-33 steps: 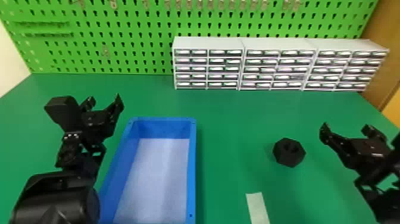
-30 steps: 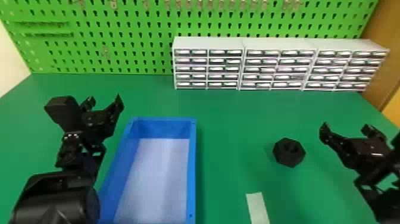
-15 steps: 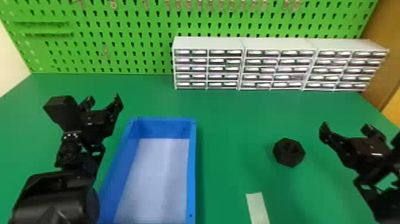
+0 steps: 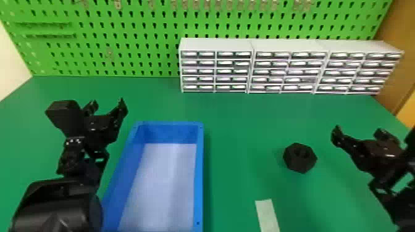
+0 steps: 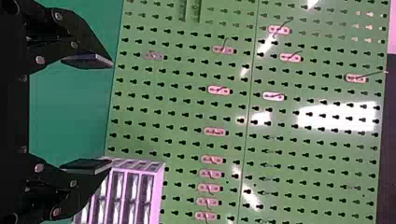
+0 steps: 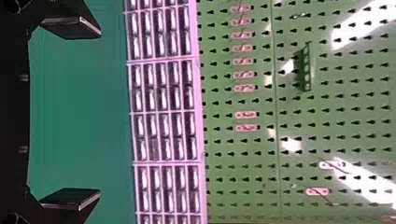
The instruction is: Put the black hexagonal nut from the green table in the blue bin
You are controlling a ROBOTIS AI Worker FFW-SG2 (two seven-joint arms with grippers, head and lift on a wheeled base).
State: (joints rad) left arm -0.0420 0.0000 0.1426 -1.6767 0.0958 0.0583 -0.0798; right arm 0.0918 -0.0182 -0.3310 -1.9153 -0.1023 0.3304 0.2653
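Black hexagonal nut (image 4: 300,159): thick, six-sided body with a round central bore. It lies flat, bore facing up, on the green table (image 4: 234,135), outside the bin and well apart from its right wall. Blue bin (image 4: 170,132): rectangular, open-topped, with a pale inner floor; it sits upright on the table, left of the nut.

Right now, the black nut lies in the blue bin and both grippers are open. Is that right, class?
Wrong place: the head view shows the black nut on the green table, right of the blue bin. The left gripper and right gripper are open.
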